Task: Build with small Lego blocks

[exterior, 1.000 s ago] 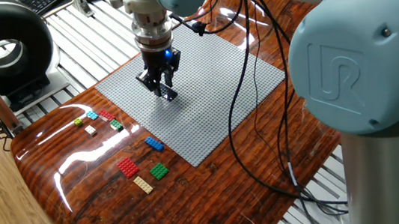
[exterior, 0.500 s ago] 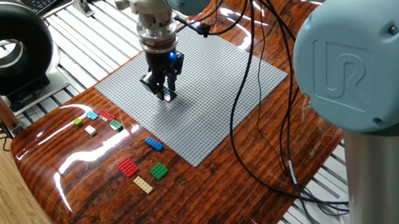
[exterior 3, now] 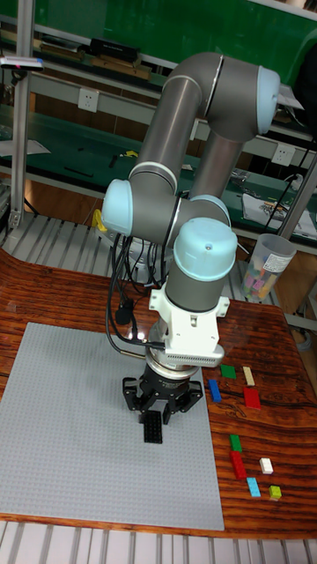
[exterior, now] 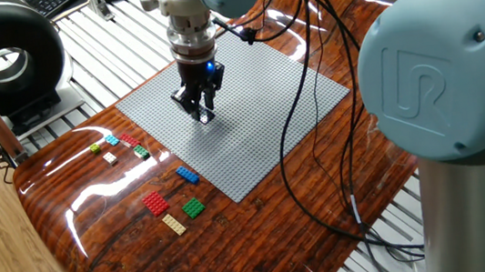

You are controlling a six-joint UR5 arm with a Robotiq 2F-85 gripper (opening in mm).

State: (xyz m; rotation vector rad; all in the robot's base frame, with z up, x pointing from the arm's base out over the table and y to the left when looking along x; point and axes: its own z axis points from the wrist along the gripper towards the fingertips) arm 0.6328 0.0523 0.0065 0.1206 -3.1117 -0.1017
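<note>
My gripper (exterior: pixel 203 113) points straight down over the middle of the grey studded baseplate (exterior: pixel 266 97), shut on a black small Lego block (exterior 3: pixel 154 429) whose lower end sits at the plate's surface. Loose small Lego blocks lie on the wooden table beside the plate: a blue one (exterior: pixel 187 174), a red one (exterior: pixel 156 203), a green one (exterior: pixel 194 207) and a tan one (exterior: pixel 174 223). Farther left is a cluster with yellow-green (exterior: pixel 96 148), light blue (exterior: pixel 112 140) and white (exterior: pixel 109 157) pieces. The tall fixed view shows the same blocks to the right of the gripper (exterior 3: pixel 158 421).
Black cables (exterior: pixel 317 146) hang from the arm and trail across the plate's right side onto the table. A black ring-shaped device (exterior: pixel 1 63) stands off the table at the far left. A clear cup (exterior 3: pixel 267 264) of small parts stands behind the blocks.
The gripper with the dark block has shifted slightly to the right over the baseplate, then held still. The loose blocks have not moved.
</note>
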